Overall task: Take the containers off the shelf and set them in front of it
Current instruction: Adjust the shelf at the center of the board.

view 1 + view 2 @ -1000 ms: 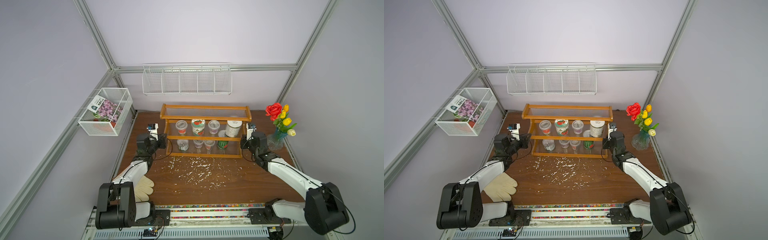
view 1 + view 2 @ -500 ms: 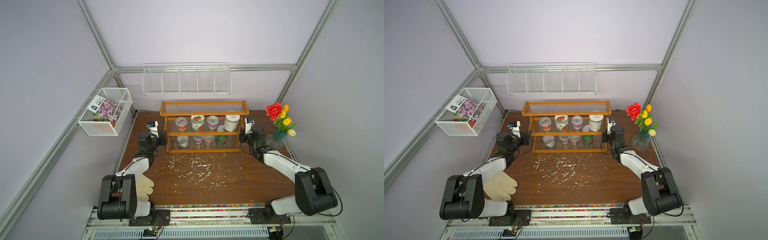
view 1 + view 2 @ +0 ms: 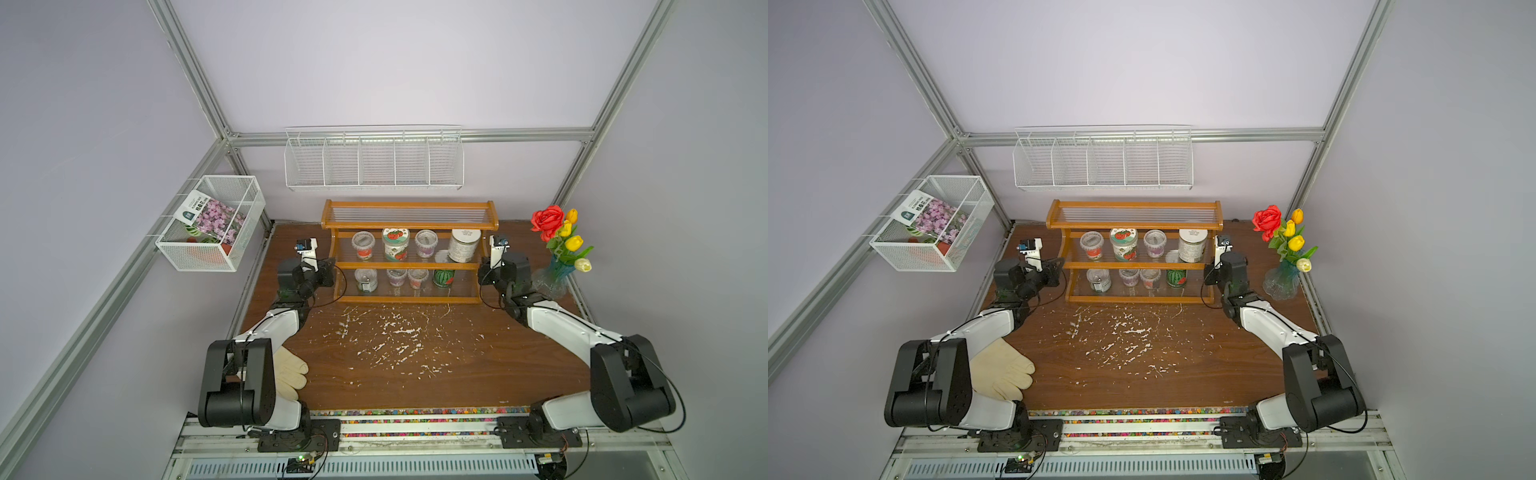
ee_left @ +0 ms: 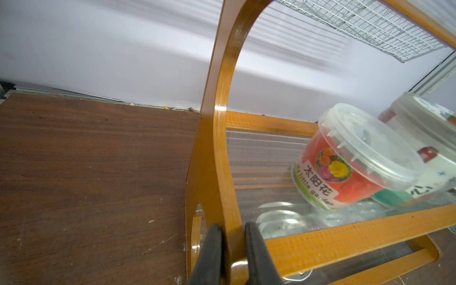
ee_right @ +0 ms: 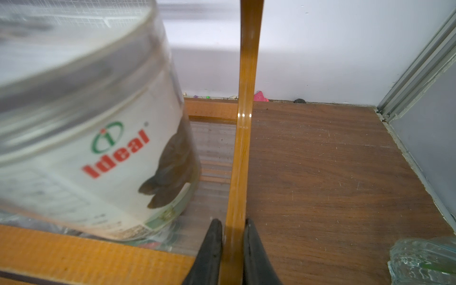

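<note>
Two grippers clamp the shelf — left gripper and right gripper each nearly closed on an end panel — and we see it farther back than a second ago. We count eight containers aboard: four on the middle tier, four below.

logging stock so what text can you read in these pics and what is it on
"Ideal": big silver tin, right wrist view.
"太阳花", "little garden": clear lidded cup, left wrist view.
Seed packet in the wire basket, and all other labels: too small to read.
</note>
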Controlling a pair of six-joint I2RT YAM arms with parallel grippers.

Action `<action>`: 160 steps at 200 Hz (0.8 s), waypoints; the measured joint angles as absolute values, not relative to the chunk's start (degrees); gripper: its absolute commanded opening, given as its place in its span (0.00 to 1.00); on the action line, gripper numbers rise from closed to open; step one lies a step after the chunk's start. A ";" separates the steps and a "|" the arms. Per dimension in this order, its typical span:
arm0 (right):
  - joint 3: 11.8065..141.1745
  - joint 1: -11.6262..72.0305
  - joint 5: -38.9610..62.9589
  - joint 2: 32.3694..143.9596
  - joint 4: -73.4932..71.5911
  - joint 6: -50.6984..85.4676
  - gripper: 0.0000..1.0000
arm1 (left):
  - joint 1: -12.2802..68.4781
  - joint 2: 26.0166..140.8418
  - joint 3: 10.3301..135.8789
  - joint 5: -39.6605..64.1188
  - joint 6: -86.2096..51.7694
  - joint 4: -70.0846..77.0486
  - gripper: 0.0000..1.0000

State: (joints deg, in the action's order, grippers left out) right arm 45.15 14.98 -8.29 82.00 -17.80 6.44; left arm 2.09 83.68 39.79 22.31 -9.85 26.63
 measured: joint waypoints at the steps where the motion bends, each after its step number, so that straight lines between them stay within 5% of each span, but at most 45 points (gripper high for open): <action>1: 45.15 14.98 -8.29 81.93 -17.72 6.24 0.23 | 2.07 83.68 39.79 22.33 -9.89 26.61 0.23; 48: 45.15 15.44 -8.10 76.25 -15.53 1.72 0.44 | 1.02 82.56 39.81 25.80 -10.31 23.79 0.44; 103: 44.16 15.27 -6.85 68.40 -10.70 -0.12 0.57 | 0.75 75.31 39.81 26.83 -9.41 18.20 0.64; 150: 44.03 14.96 4.25 58.41 -0.60 -1.10 0.72 | 3.07 63.92 39.79 26.15 -4.62 10.59 0.80; 160: 44.03 14.96 7.81 56.21 0.69 -0.34 0.83 | 4.56 62.04 39.79 26.17 -3.46 9.21 0.83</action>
State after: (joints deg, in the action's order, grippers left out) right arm 44.03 14.96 7.81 56.21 0.69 -0.34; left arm 4.56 62.04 39.79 26.17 -3.46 9.21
